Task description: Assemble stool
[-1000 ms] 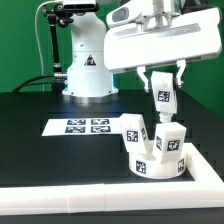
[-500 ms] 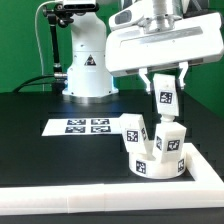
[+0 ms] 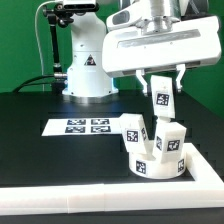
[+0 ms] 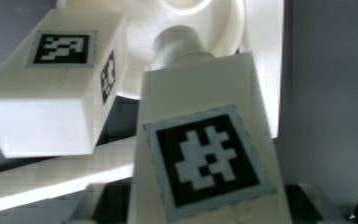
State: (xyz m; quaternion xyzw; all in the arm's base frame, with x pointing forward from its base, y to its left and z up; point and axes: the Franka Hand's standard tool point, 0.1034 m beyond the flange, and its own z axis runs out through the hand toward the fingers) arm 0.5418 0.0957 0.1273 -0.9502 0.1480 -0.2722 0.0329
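My gripper is shut on a white stool leg and holds it in the air, tag facing out, just above the round seat. The seat lies on the black table at the exterior view's right. Two other legs stand upright on it: one toward the left, one toward the right. In the wrist view the held leg fills the middle between the dark fingers. Beside it is a standing leg, and part of the seat shows beyond.
The marker board lies flat on the table left of the seat. A long white L-shaped wall runs along the table's front and right edges, close to the seat. The arm's white base stands at the back.
The gripper has shifted slightly with the held leg and tilted it a little. The seat and the two standing legs have not moved.
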